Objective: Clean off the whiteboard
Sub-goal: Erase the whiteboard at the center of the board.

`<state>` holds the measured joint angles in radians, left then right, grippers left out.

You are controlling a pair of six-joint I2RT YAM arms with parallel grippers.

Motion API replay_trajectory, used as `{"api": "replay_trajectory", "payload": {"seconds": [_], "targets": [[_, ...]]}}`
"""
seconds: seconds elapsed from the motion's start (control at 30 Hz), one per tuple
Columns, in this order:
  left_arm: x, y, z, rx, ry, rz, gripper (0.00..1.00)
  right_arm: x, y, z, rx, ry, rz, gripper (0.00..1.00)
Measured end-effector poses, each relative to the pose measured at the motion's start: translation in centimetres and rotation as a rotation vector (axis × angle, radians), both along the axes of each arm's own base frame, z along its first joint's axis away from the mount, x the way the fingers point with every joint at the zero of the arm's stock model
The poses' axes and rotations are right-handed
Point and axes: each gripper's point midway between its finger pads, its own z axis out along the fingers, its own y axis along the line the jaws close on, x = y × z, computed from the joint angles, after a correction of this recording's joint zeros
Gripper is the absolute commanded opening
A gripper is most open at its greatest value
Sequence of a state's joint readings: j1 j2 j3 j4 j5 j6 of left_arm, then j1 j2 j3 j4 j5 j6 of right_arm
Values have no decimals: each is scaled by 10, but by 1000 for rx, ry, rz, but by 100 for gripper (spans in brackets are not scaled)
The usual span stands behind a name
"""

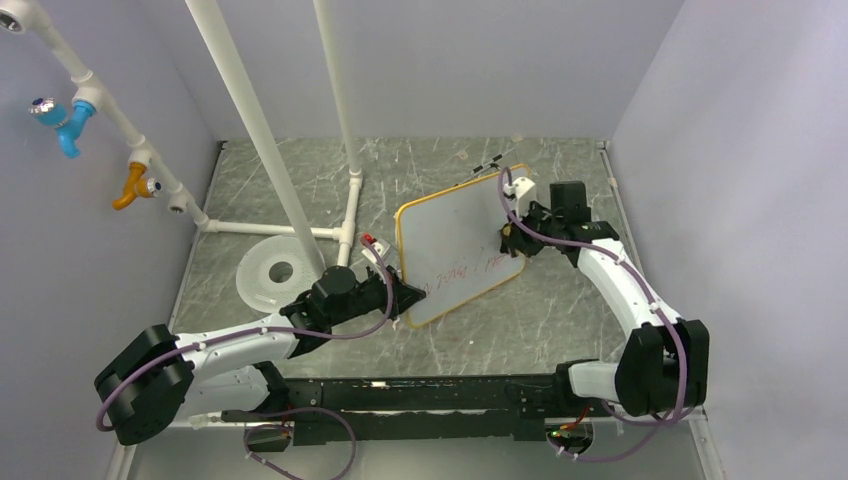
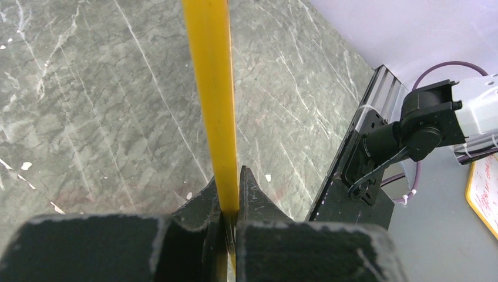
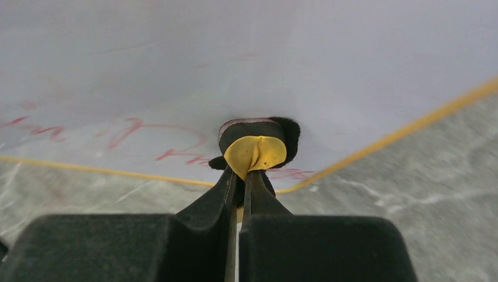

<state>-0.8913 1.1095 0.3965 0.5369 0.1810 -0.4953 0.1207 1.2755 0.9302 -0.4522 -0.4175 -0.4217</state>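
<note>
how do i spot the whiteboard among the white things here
On the grey marble table, look right of the white pipe frame. The whiteboard is the rectangle with a yellow-orange rim and red scrawl; the nearby white disc is round with a centre hole.

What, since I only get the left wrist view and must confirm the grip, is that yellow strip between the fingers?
Observer: It is the frame of the whiteboard, seen edge-on; the left gripper is shut on its near-left edge.
Operator: What is the other arm doing?
Observer: The right gripper is shut on a small yellow-and-black eraser, apparently touching the board face.
Operator: Where is the writing from there?
Observer: Red scrawl runs to the eraser's left, close to the frame.
</note>
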Motion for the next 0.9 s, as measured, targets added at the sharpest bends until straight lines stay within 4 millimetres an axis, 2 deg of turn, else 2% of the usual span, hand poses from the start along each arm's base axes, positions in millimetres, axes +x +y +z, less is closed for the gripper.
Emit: {"api": "replay_trajectory", "payload": {"seconds": [0.17,0.27,0.37,0.47,0.53,0.6,0.77,0.83,0.9], "targets": [[3,2,0,1,-1,11,0,-32,44,-2,55,45,225,0],[3,2,0,1,-1,13,0,-39,54,2,89,56,252,0],[4,2,0,3,-4,15,0,-26,39,6,107,53,136,0],[3,2,0,3,-6,11,0,4,1,11,77,-1,-71,0],[1,1,0,3,-5,-3,0,16,-20,13,56,-27,-168,0],[-1,0,0,2,-4,-11,0,21,-31,12,38,-34,-215,0],[-1,0,0,-3,5,-9,0,20,-29,-2,28,11,-198,0],[0,0,0,-3,5,-4,0,14,-20,-6,36,32,-146,0],[2,1,0,-3,5,4,0,3,-2,-7,53,51,-55,0]]}}
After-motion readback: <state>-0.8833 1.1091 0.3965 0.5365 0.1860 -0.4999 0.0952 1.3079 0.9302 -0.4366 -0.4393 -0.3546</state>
